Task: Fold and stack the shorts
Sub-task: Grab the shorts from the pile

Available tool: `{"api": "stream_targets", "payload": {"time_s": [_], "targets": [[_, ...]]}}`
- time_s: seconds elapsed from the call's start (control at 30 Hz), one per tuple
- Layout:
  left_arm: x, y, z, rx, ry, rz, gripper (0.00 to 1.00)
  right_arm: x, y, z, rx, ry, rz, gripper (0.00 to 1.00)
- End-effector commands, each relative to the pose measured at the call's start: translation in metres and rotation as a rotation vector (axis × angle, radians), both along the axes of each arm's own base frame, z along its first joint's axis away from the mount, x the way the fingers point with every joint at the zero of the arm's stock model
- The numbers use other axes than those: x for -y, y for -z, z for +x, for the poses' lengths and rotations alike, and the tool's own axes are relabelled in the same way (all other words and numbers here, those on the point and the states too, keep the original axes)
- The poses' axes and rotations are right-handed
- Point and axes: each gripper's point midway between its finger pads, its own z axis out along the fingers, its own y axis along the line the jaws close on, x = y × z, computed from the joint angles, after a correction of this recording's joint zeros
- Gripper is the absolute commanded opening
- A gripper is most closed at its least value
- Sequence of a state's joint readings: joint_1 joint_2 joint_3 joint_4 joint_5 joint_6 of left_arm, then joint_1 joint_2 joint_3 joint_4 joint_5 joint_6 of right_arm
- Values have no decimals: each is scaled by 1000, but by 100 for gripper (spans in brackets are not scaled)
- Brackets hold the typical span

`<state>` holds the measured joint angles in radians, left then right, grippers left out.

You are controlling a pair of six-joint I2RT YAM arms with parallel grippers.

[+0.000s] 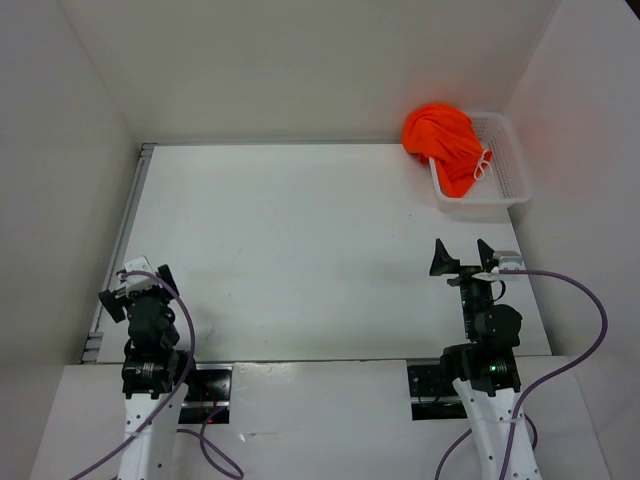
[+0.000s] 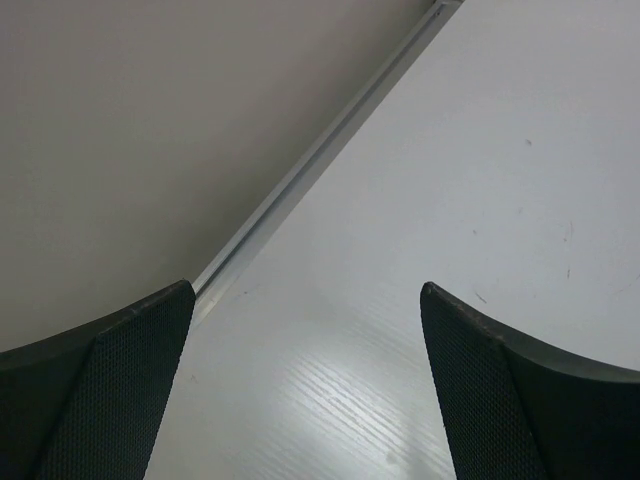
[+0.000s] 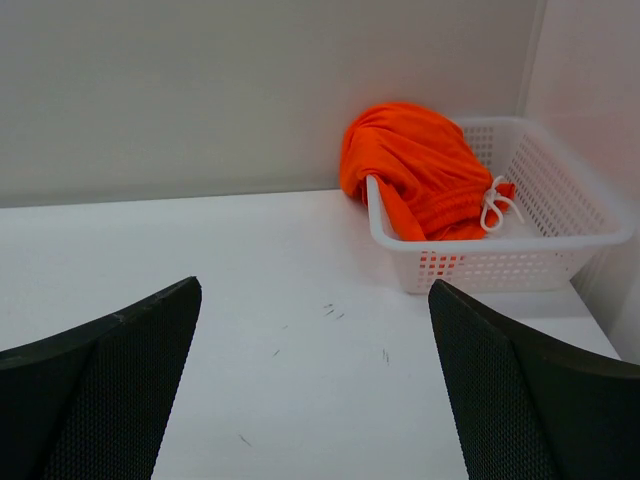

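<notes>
The bright orange shorts (image 1: 446,145) lie bunched in a heap in a white mesh basket (image 1: 510,172) at the table's far right corner, spilling over its left rim, with the white drawstring (image 1: 484,165) showing. The right wrist view shows the shorts (image 3: 415,170) in the basket (image 3: 560,235) ahead and to the right. My right gripper (image 1: 464,258) is open and empty, well in front of the basket. My left gripper (image 1: 140,283) is open and empty at the near left, by the table's left edge.
White walls close in the table (image 1: 300,240) at the back, left and right. A metal rail (image 2: 320,160) runs along the table's left edge, close to my left gripper. The basket stands against the right wall.
</notes>
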<state>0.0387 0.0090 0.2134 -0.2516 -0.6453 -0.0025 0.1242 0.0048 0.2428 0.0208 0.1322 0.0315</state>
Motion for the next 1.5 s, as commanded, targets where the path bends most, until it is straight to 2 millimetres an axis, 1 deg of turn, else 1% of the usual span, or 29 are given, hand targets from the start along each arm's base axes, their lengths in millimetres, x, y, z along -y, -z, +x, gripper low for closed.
{"api": "stream_targets", "payload": {"time_s": [0.0, 0.17, 0.2, 0.3, 0.33, 0.37, 0.4, 0.43, 0.47, 0.5, 0.53, 0.57, 0.6, 0.77, 0.8, 0.87, 0.9, 1.0, 1.03, 1.07, 1.1, 1.13, 1.17, 1.2, 1.23, 1.3, 1.33, 1.37, 1.47], "targets": [[-5, 0, -6, 10, -33, 5, 100, 3, -1, -1, 11, 15, -2, 99], [-13, 4, -14, -13, -96, 12, 100, 2, 2, -1, 2, 12, -29, 99], [-13, 8, -14, -22, -96, 12, 100, 1, 6, 0, -7, 3, -32, 99], [-16, 15, -17, -50, -117, 15, 100, 3, 6, 0, -8, 15, -38, 99], [-18, 15, -20, -50, -138, 18, 100, 3, 6, 0, -8, 16, -38, 99], [-23, 20, -22, -49, -179, 23, 100, 3, 6, 0, -8, 16, -38, 99], [-30, 21, -25, -26, -232, 28, 100, 3, 10, 2, -17, 15, -40, 99], [-30, 17, -24, -3, -233, 27, 100, 3, 10, 2, -17, 15, -40, 99], [-36, 18, -31, 2, -294, 33, 100, 3, 7, 1, -2, 16, -38, 99], [-39, 19, -34, 4, -325, 36, 100, 5, 8, 2, 1, 28, -50, 99], [-42, 19, -38, 4, -351, 39, 100, 6, 2, 2, 23, 33, -63, 99], [-45, 14, -46, 1, -389, 43, 100, 4, 7, 3, 14, 28, -97, 99], [-46, 17, -50, -33, -397, 49, 100, 0, 9, 4, 20, 8, -213, 99], [-53, 10, -67, -35, -491, 62, 100, -18, 17, 6, 37, -78, -519, 99], [-56, 9, -76, -35, -541, 68, 100, -26, 19, 5, 46, -126, -568, 99], [-59, 16, -86, -79, -592, 86, 100, -32, 27, 4, 38, -164, -664, 99], [-61, 17, -94, -97, -630, 96, 100, -40, 32, 3, 42, -210, -707, 99], [-61, 25, -103, -173, -649, 122, 100, -37, 23, 3, 75, -177, -740, 99], [-62, 25, -109, -192, -675, 133, 100, -30, 30, 7, 55, -141, -733, 99], [-63, 31, -113, -229, -685, 147, 100, -26, 22, 7, 77, -107, -726, 99], [-64, 29, -121, -238, -726, 160, 100, -18, 27, 10, 52, -70, -732, 99], [-65, 32, -124, -249, -749, 170, 100, -15, 26, 10, 53, -51, -765, 99], [-65, 30, -129, -249, -777, 177, 100, -15, 41, 11, -3, -70, -786, 99], [-66, 30, -132, -239, -806, 180, 100, -13, 45, 10, -33, -71, -796, 99], [-66, 27, -143, -233, -878, 195, 100, -10, 43, 9, -51, -60, -777, 99], [-66, 25, -156, -258, -942, 223, 100, -6, 42, 5, -84, -48, -692, 99], [-65, 15, -171, -269, -1010, 247, 100, 1, 46, 5, -114, -19, -671, 99], [-64, 15, -179, -327, -1025, 284, 100, 4, 48, 4, -139, -9, -662, 99], [-64, 7, -184, -349, -1023, 295, 100, 20, 48, 2, -176, 74, -633, 99]]}}
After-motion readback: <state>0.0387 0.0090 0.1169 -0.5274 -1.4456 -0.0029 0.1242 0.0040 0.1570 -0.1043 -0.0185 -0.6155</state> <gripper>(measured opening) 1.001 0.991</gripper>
